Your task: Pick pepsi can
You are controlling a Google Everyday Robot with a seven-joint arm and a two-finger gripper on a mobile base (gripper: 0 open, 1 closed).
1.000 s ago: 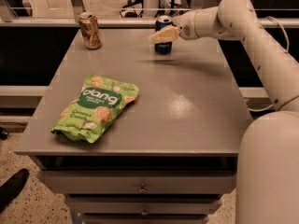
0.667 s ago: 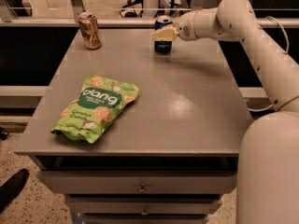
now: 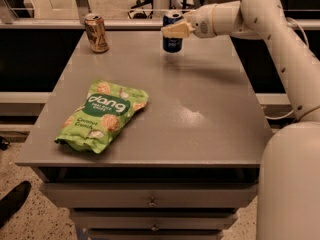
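Note:
The pepsi can is dark blue with a silver top and stands upright at the far edge of the grey table, right of centre. My gripper reaches in from the right on the white arm. Its cream fingers are closed across the can's upper half. The can's base seems to sit just above the tabletop. A gold-brown can stands at the far left corner, well apart from the gripper.
A green snack bag lies flat on the left half of the table. Drawers are under the front edge. My white base stands at the table's right side. A rail runs behind the table.
The gripper has shifted slightly left and closed on the pepsi can. The can now sits a little higher in view. The gold-brown can and the bag have not moved.

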